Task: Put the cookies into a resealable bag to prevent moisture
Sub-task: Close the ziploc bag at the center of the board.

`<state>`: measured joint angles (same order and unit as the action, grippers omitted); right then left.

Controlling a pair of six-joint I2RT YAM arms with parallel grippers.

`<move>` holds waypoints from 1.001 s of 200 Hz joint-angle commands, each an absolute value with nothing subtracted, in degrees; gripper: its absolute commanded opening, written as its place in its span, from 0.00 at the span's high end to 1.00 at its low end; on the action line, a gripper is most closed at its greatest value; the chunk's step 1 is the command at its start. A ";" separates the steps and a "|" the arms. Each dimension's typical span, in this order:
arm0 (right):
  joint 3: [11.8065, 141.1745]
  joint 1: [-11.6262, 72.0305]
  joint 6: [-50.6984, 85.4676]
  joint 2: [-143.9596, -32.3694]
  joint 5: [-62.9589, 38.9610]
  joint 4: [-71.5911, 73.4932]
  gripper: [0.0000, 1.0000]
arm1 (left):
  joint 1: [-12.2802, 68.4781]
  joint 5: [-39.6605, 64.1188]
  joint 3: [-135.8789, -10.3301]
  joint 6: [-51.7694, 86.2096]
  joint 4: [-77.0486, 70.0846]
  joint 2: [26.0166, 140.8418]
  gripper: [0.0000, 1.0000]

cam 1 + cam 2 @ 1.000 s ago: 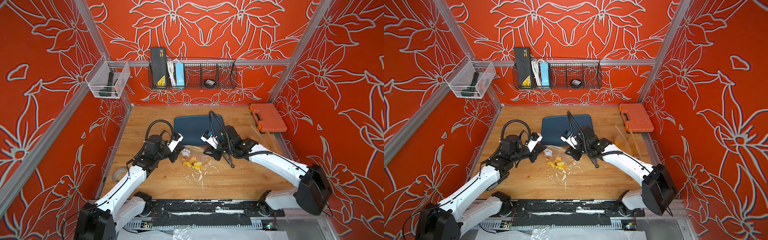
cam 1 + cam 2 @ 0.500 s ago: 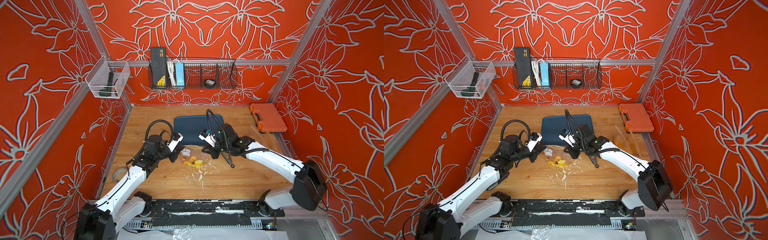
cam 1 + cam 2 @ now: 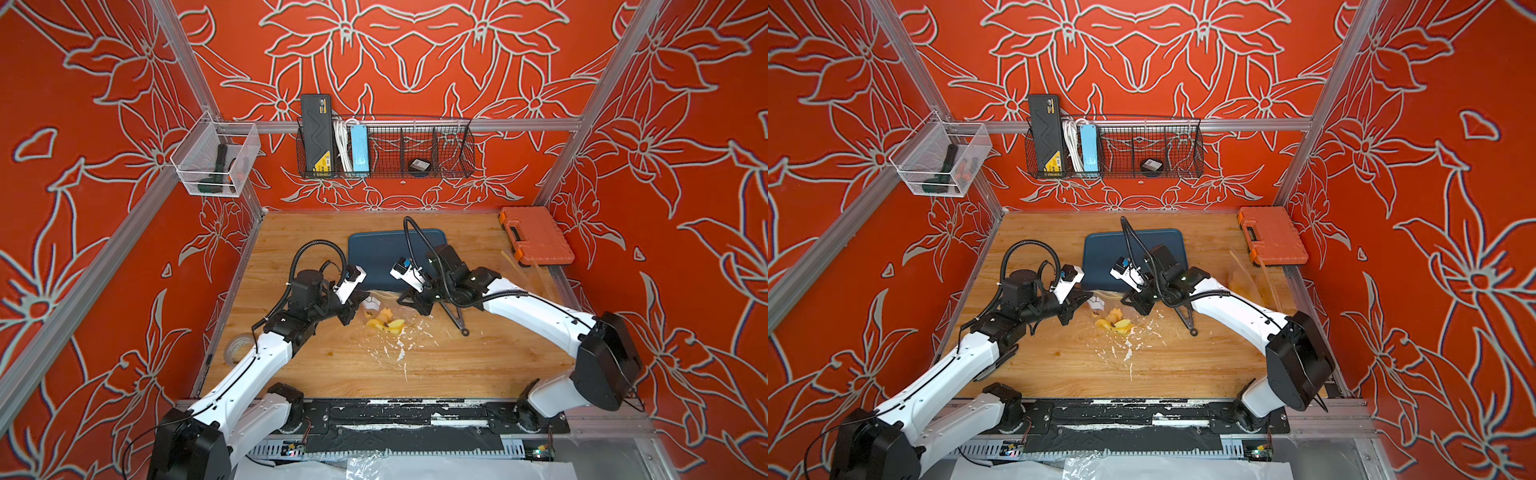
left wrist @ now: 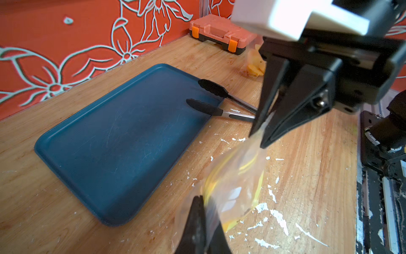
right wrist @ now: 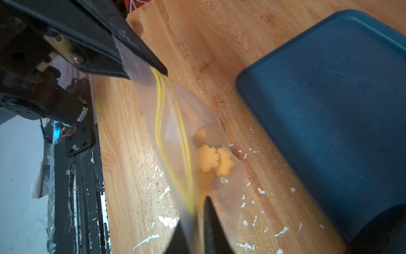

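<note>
One surface (image 3: 457, 365): bare wood with white flecks, carrying everything below.
Blue tray (image 3: 374, 257): far of centre, with nothing on it but the tong tips at its right corner.
Resealable bag (image 5: 175, 123): strung between both pincers, just near of the tray, with its lower end sagging toward the surface.
Bag handling: probably light, limp, slippery film. It is best taken at the top corners beside the yellow zip lines.
Tongs (image 4: 211, 99): the left wrist view shows the tips resting on the tray's edge. In both top views the right arm covers most of them.
Left pincer (image 5: 146, 74): pressed together on one top corner of the bag.
Right pincer (image 4: 258, 139): looks clamped on the opposite corner.
Cookies (image 5: 215, 160): flower shapes inside the bag, clear only in the right wrist view. They are likely brittle, so the bag's belly should not be squeezed.
</note>
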<state>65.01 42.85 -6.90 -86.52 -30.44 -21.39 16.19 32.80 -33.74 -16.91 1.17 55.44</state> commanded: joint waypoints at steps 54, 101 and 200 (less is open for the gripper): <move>68.28 43.86 -7.14 -88.04 -29.57 -21.98 1.00 | 15.99 33.93 -33.74 -18.00 -0.14 54.10 1.00; 69.72 44.72 -7.22 -89.26 -28.77 -22.12 0.86 | 15.95 34.62 -33.53 -18.10 -0.40 53.53 1.00; 70.20 46.23 -6.79 -89.65 -27.36 -19.83 0.80 | 15.99 34.45 -33.63 -18.10 -0.26 53.52 1.00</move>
